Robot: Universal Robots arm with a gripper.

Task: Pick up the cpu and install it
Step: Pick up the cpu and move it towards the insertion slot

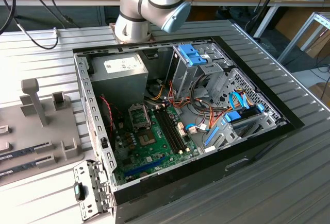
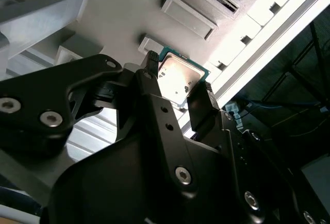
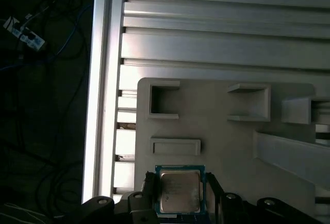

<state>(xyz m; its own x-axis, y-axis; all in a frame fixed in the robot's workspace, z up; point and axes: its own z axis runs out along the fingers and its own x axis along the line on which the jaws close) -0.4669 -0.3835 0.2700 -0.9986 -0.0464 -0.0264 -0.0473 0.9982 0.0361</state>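
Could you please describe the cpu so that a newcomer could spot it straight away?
Find the grey tray on the ribbed metal table. Near its edge, held in the gripper, is the cpu: a small flat square with a shiny metal top and green rim, unlike the tray's grey pockets.

The arm (image 1: 149, 2) is built of thick silver-grey tubular segments, its rounded joint closed by a pale blue cap (image 1: 175, 17). In both wrist views the hand (image 2: 178, 74) (image 3: 180, 183) is matt black, made of flat angular plates with rounded link ends. In the second wrist view silver round-headed screws (image 2: 175, 174) dot the plates, and the two fingers (image 2: 154, 110) are narrow black bars with small holes.
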